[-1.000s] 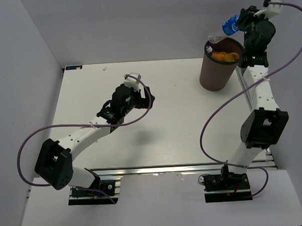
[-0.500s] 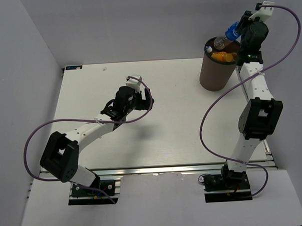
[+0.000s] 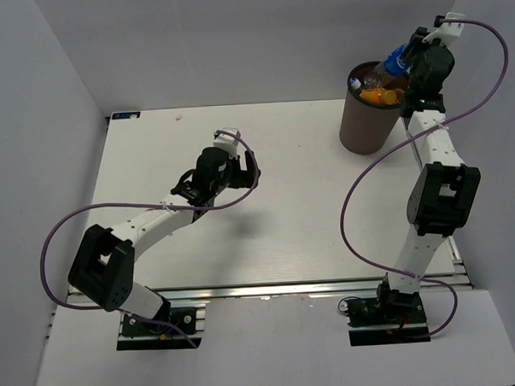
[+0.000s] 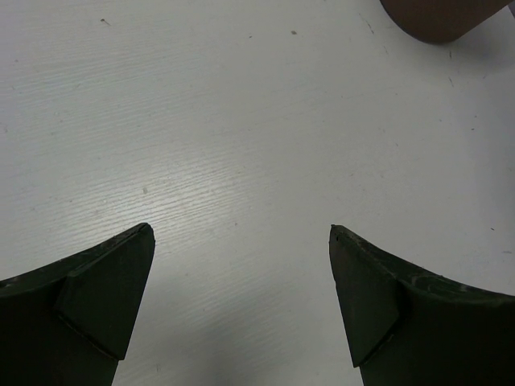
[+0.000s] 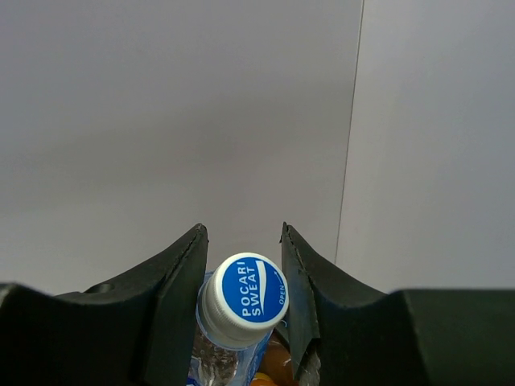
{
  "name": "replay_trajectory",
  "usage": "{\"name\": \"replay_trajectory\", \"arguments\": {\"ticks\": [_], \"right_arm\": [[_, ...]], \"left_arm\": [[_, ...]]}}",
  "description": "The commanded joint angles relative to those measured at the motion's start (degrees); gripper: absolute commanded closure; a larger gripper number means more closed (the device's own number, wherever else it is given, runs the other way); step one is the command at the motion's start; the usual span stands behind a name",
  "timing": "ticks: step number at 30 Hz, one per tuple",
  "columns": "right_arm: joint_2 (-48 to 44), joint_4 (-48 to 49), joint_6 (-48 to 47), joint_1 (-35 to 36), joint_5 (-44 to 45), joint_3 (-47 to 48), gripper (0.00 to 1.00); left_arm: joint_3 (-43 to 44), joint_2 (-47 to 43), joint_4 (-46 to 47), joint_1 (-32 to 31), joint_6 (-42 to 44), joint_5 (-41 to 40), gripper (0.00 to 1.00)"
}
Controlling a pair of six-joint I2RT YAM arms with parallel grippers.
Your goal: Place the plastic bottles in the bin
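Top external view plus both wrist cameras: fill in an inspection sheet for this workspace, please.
surface: white table, no bottles lying on it.
job's things: blue-label bottle tilted over the mouth of the bin; orange bottles inside the bin.
clutter: nothing seen.
grippers: left gripper open, empty, above the table; right gripper shut on the blue-label bottle at its cap.
cables: purple cables loop beside each arm.
surroundings: grey walls on three sides.
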Motion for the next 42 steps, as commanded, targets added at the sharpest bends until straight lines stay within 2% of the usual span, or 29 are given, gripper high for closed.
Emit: {"name": "replay_trajectory", "arguments": {"ticks": [1,2,3,7,13,16,17,18,26,31,42], "right_arm": [[2.5,-0.9,0.2,0.3,-0.3,-0.8,0.73],[2.6,-0.9,0.2,0.3,0.5,-0.8,0.58],[2.5,-0.9,0.2,0.2,1.1,-1.1,0.53],[1.7,-0.4,-0.4,0.1,2.8,-1.4,0.46],[0.7,-0.9,1.0,-0.8,1.4,0.1,0.41],[1.2,-2.3,1.4,-0.9,-0.6,1.5,0.31],[1.5,-3.6,1.5,-0.9,-0.8,2.8,0.17],[1.8,-4.2,1.4,-1.0,-1.0,3.5,0.11],[2.9,-6.2,1.1,-1.6,-1.3,5.9,0.11],[2.2,-7.6,-0.7,-2.5,2.2,7.0,0.11],[-1.7,-8.9,-2.4,-5.0,0.3,3.5,0.11]], "left_arm": [[0.7,-1.2,-0.5,0.2,-0.2,-1.3,0.02],[0.7,-1.3,-0.7,0.2,-0.2,-1.4,0.02],[0.7,-1.4,-0.9,0.2,-0.2,-1.5,0.02],[0.7,-1.4,-0.9,0.2,-0.2,-1.4,0.02],[0.7,-1.7,-0.5,0.2,-0.4,-0.1,0.02],[0.7,-1.7,-0.5,0.2,-0.4,0.3,0.02],[0.7,-1.6,-0.5,0.2,-0.4,0.4,0.02],[0.7,-1.6,-0.5,0.2,-0.4,0.4,0.02],[1.2,-0.3,-0.4,0.2,-0.2,0.2,0.02],[1.9,0.6,-0.5,0.2,-0.1,0.7,0.02],[3.0,2.9,0.1,0.2,0.0,1.8,0.02]]}}
